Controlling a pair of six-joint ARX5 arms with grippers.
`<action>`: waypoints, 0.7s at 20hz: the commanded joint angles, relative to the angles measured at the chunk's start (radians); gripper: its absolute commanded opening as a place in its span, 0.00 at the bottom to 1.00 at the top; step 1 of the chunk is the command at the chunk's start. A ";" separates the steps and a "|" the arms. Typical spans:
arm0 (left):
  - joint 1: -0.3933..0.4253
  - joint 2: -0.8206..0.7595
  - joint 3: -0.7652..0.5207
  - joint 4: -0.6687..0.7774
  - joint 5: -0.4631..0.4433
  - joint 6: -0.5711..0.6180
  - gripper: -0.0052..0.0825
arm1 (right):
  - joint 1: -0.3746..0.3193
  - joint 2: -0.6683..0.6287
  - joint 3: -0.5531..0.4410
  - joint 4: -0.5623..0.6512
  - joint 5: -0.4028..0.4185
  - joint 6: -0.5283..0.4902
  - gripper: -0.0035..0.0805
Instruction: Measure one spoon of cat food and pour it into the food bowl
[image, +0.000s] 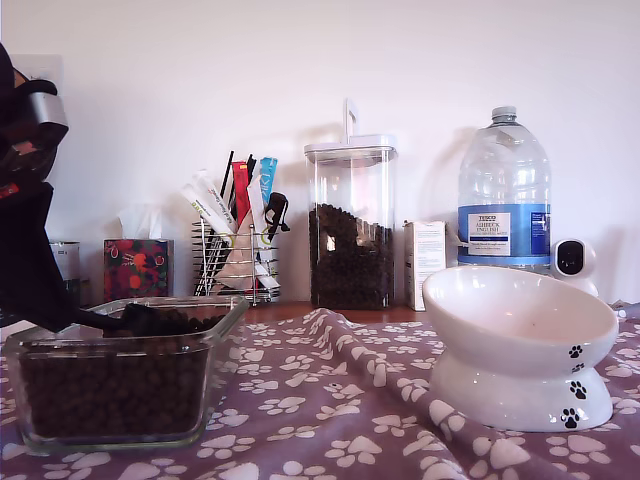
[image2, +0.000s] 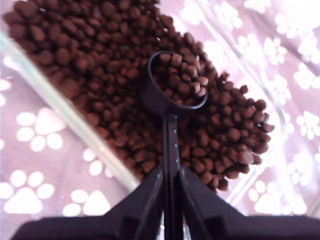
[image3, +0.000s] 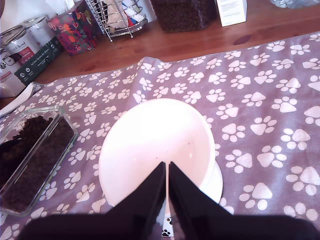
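Observation:
My first gripper (image2: 171, 195) is shut on the long handle of the black spoon (image2: 172, 107). The spoon's cup is heaped with brown cat food (image2: 181, 80) and sits just over the kibble in a square glass dish (image: 215, 335) at the exterior view's left. The spoon (image: 140, 318) shows there at the dish's rim, held by the black arm. The white food bowl (image: 520, 325) with paw prints stands at the exterior view's right, with nothing in it. My second gripper (image3: 166, 170) hovers shut above the bowl (image3: 150, 135), holding nothing.
A purple paw-print cloth (image: 340, 400) covers the table, with a raised fold between dish and bowl. Behind stand a tall clear kibble canister (image: 350, 225), a wire rack of utensils (image: 238, 250), a tissue box (image: 137, 268), a small white box (image: 425, 262), a water bottle (image: 503, 195) and a small white camera (image: 573, 260).

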 joint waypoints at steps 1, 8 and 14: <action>0.011 0.016 -0.011 0.005 -0.002 0.019 0.04 | 0.005 0.005 -0.001 0.006 -0.004 0.002 0.03; 0.014 0.016 -0.011 0.079 0.097 0.156 0.04 | 0.005 0.005 -0.001 0.006 -0.034 0.003 0.03; 0.029 0.016 -0.005 0.149 0.271 0.094 0.04 | 0.006 0.005 -0.001 0.006 -0.034 0.002 0.03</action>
